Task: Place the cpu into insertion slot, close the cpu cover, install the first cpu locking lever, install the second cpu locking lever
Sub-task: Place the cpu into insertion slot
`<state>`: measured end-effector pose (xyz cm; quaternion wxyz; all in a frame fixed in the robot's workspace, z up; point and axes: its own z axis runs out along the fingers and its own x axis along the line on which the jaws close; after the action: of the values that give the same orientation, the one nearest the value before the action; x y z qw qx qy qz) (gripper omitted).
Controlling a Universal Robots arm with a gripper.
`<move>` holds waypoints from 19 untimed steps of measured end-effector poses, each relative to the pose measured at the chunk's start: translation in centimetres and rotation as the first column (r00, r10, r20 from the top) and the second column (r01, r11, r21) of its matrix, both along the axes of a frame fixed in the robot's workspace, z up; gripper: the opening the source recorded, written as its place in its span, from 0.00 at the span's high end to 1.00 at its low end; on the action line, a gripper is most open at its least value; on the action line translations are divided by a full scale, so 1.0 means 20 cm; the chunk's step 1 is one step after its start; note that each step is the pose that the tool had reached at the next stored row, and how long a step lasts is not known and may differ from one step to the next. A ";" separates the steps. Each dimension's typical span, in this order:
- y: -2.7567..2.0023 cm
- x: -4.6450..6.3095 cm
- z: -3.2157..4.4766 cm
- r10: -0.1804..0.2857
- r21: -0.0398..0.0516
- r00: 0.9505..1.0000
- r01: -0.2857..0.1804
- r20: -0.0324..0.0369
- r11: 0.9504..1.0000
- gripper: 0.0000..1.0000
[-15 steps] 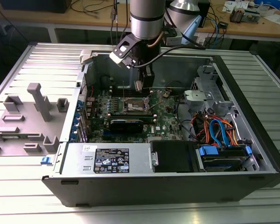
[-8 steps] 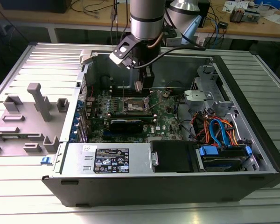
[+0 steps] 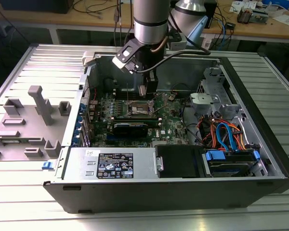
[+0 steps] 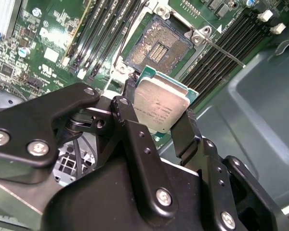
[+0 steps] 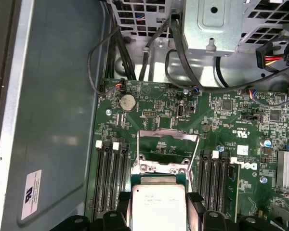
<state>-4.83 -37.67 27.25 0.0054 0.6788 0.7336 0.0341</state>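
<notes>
So, gripper (image 4: 158, 109): held the cpu (image 4: 162, 102) between its two fingers.
cpu: hung over the insertion slot (image 4: 156, 47), not touching it.

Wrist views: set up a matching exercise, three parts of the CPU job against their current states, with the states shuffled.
Things:
1. cpu
2. insertion slot
3. cpu cover

States:
A. swung up, open
B. gripped in the hand
C. empty, contacts bare

Pairs: 1-B, 2-C, 3-A
</notes>
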 end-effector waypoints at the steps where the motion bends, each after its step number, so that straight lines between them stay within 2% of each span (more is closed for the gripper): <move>1: 0.000 0.00 -0.012 -0.018 0.000 1.000 0.018 0.000 1.000 0.46; 8: 0.000 0.00 -0.044 -0.086 0.000 0.996 0.086 -0.002 0.996 0.46; 19: 0.000 0.00 -0.045 -0.088 0.000 0.996 0.088 -0.002 0.996 0.46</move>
<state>-4.84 -37.67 26.35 0.0063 0.7104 0.7030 0.0332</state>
